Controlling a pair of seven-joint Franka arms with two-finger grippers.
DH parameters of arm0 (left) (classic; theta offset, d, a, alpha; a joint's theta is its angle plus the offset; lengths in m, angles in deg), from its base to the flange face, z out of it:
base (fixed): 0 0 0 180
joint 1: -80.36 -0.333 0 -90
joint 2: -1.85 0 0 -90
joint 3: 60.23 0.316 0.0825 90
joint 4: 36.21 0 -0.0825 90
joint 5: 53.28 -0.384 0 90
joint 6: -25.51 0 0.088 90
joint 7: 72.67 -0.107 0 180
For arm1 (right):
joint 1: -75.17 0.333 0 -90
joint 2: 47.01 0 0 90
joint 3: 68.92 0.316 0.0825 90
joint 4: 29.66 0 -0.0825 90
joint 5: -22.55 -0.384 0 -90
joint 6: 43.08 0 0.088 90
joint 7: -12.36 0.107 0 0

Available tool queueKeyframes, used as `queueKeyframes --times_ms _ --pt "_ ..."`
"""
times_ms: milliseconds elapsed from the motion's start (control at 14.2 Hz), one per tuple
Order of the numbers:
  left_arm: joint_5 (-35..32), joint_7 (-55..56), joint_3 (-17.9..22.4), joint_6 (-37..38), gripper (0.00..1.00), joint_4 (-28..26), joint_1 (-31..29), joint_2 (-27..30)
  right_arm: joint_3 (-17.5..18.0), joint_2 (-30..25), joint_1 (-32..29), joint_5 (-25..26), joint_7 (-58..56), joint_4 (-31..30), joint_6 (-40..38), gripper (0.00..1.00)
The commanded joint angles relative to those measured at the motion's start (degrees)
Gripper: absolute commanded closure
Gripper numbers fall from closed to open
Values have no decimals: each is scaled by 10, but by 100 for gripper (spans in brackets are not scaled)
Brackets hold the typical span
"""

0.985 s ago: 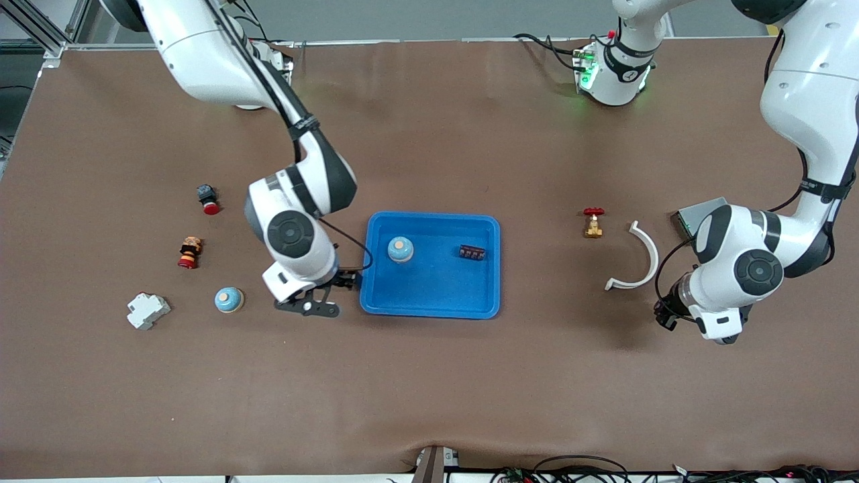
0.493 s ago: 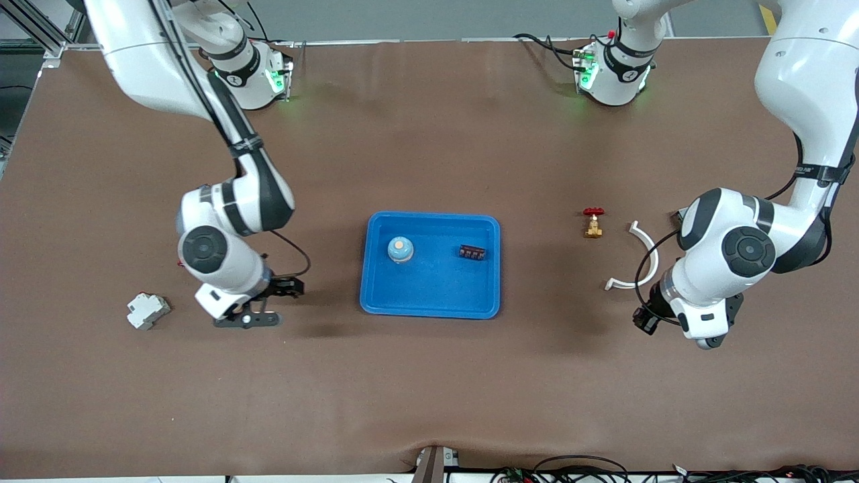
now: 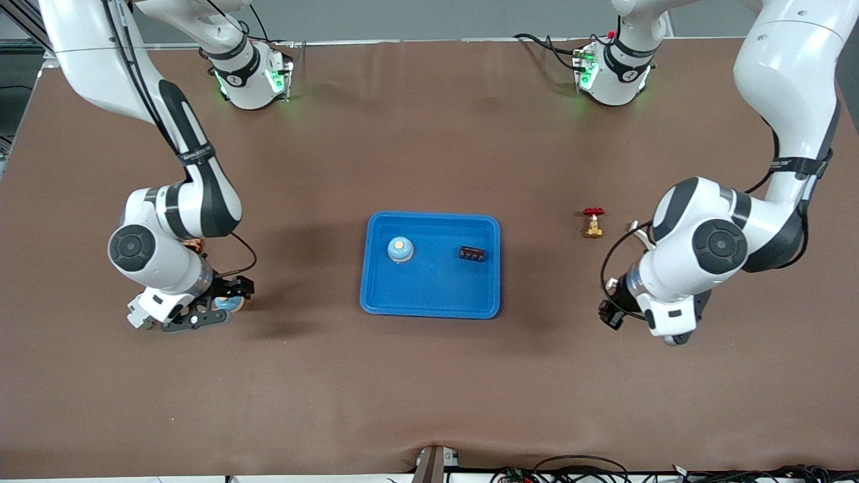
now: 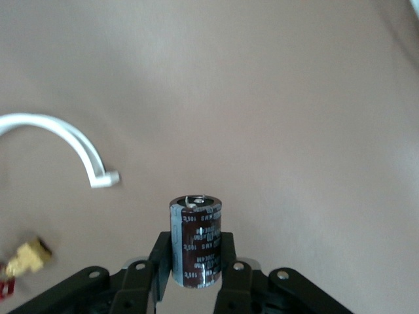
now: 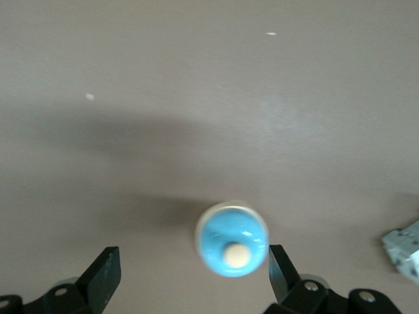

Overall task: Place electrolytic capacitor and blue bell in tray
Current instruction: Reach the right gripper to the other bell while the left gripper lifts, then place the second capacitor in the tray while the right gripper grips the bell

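Two arms were at work over the brown table (image 3: 429,376). The left gripper (image 4: 196,275) was clamped on the electrolytic capacitor (image 4: 195,241), a dark brown cylinder standing upright between the fingers (image 4: 162,256). It hung above bare table at the left arm's end, with a white curved clip (image 4: 59,140) and a small brass valve (image 4: 27,257) lying on the table near it. The right gripper (image 5: 190,275) had its jaws spread wide and held nothing; a blue bell (image 5: 232,239) sat on the table directly beneath it, in line with the gap between the fingers (image 5: 105,278). A white plastic part (image 5: 404,248) lay just beside that hand. The tray (image 3: 376,295) sat at mid-table, well apart from both hands, and already contained a second blue bell (image 3: 400,249) and a small dark block (image 3: 472,253).
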Motion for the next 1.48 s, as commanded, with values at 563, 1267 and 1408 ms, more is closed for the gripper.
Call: queueKeyframes --times_ms 563,1267,1408 --pt "16 113 6 29 100 64 97 -25 13 -5 -33 7 -38 -72 107 0" --pt "14 240 4 29 100 66 159 -22 13 28 -43 7 -47 -88 170 0" --pt "9 270 6 29 100 65 175 -29 13 30 -45 7 -50 -88 171 0"
